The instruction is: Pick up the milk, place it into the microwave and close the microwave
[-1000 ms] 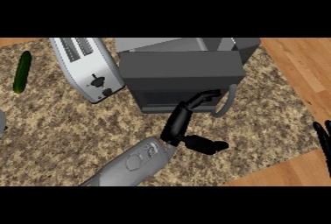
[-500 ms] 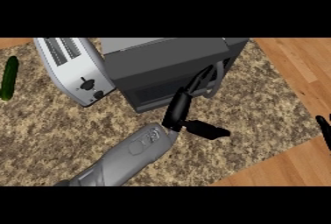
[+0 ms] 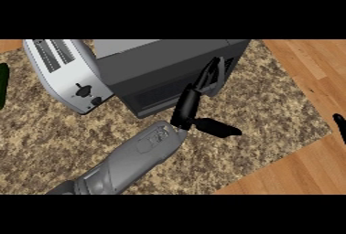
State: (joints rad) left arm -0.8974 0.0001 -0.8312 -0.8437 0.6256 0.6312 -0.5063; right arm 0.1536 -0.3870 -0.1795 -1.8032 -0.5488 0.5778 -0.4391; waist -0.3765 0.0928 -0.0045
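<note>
The dark grey microwave [image 3: 162,61] stands at the top middle of the head view. No milk shows anywhere, and the microwave's inside is hidden. My left hand [image 3: 186,109] is open in front of it. Its straight fingers [image 3: 211,75] lie against the microwave's front right edge, and the thumb [image 3: 218,128] sticks out to the right over the counter. My right hand [image 3: 340,125] shows only as a straight finger at the right edge, away from everything.
A silver toaster [image 3: 64,73] stands close against the microwave's left side. A green vegetable [image 3: 2,84] peeks in at the far left edge. The speckled stone counter [image 3: 270,105] ends in a wooden surface [image 3: 304,164] at the right and lower right.
The left hand has slid up against the microwave, its fingers now farther along the front edge. The microwave and toaster sit more to the left in view. Less of the right hand shows.
</note>
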